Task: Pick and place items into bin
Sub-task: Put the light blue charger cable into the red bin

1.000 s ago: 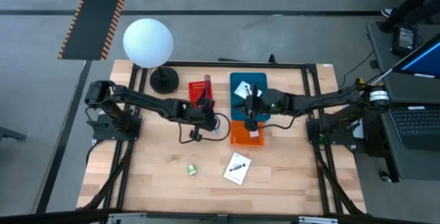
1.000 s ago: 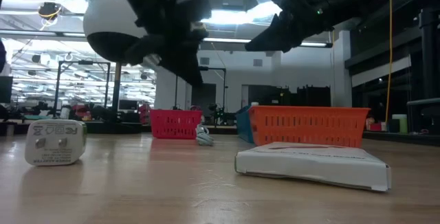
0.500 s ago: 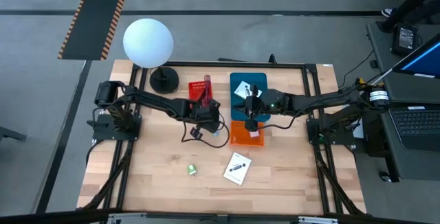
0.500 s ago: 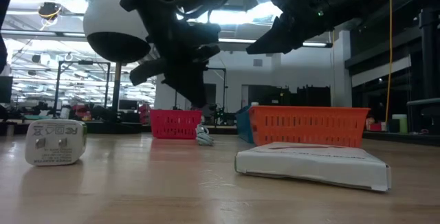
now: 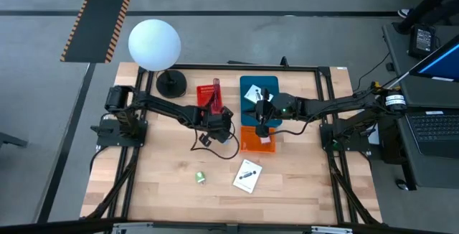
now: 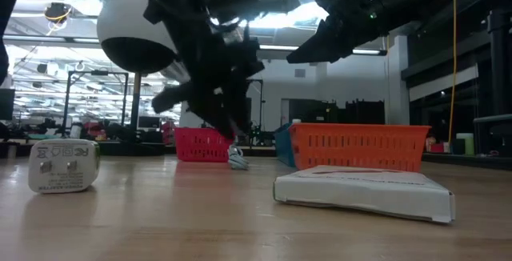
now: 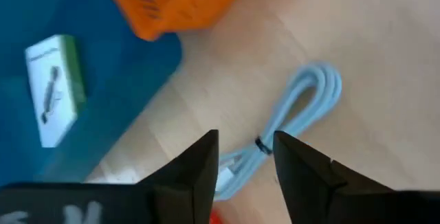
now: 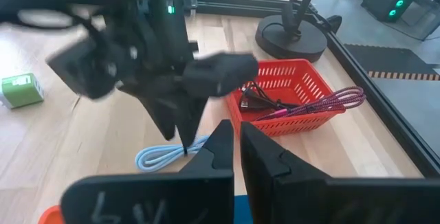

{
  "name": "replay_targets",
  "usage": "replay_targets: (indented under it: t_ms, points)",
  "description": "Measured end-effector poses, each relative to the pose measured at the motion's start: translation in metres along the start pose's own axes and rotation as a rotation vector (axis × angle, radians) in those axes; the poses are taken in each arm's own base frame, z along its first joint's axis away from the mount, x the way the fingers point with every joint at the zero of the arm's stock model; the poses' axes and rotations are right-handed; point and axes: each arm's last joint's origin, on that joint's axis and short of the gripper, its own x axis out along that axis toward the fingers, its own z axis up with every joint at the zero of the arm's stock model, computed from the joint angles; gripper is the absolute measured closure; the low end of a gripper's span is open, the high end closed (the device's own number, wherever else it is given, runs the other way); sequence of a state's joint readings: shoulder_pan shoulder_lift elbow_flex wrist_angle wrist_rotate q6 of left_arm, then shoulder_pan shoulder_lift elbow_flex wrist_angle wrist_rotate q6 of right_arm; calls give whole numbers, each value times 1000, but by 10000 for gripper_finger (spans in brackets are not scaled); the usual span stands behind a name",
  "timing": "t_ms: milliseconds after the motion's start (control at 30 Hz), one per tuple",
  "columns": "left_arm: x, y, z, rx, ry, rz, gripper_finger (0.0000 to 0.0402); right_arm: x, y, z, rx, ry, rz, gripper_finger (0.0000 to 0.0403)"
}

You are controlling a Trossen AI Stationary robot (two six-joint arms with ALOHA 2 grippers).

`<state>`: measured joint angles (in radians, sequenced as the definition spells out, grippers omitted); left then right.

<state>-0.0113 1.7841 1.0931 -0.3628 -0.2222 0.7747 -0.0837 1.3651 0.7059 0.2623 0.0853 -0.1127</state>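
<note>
Over the last second the left claw [image 5: 215, 123] has come down by the red basket's side, and its fingers have gone from together to apart, with nothing between them; in its wrist view a pale blue cable [image 7: 295, 114] lies coiled on the wood just beyond the fingertips, so we judge it the next pick, not yet gripped; the right claw [image 5: 262, 123] hangs closed and empty over the orange basket [image 5: 247, 142]; the red basket [image 8: 289, 90], at twelve o'clock from the left claw, holds a maroon cable [image 8: 330, 102] and a black cable [image 8: 251, 100]; the orange basket, at three o'clock, holds something pale pink; the blue bin [image 5: 269, 85] carries a green-edged white card [image 7: 55, 90]; a green cube [image 5: 201, 178] and a white card [image 5: 247, 175] wait on the counter at six o'clock.
</note>
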Motion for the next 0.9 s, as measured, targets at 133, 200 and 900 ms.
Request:
replay_targets:
  t_ms: [133, 200, 900]
  points:
    - [17, -6, -3, 107, 80, 8, 263, 0, 0, 0, 1, 1, 0, 393]
    - [24, -8, -5, 136, 126, 20, 264, 0, 0, 0, 2, 1, 0, 393]
    - [41, -18, -5, 145, 181, 6, 385, 0, 0, 0, -1, 3, 0, 393]
